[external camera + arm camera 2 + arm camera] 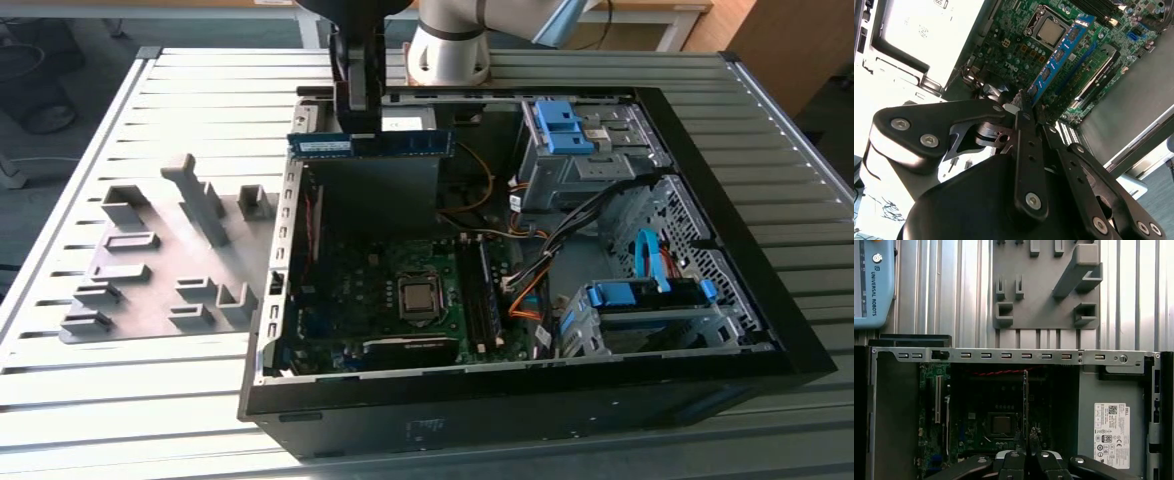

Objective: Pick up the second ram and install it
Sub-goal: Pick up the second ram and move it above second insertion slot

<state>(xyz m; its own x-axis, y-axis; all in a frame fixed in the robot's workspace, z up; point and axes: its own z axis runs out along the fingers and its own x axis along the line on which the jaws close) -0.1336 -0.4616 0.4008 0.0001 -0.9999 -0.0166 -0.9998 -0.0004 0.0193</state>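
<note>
We hold the second ram [371, 144] in the gripper [358, 128], above the open computer case [747, 300].

Our fingers [1026, 117] clench the stick near its middle; it extends to both sides of them edge-on over the motherboard [979, 425]. Beyond the case wall, away from our grip, the grey holder tray [1046, 295] lies on the slatted table [80, 400].

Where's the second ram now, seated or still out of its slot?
Out. The gripper holds the ram level above the open case, clear of the motherboard; in the second wrist view its fingers clamp its edge.
</note>
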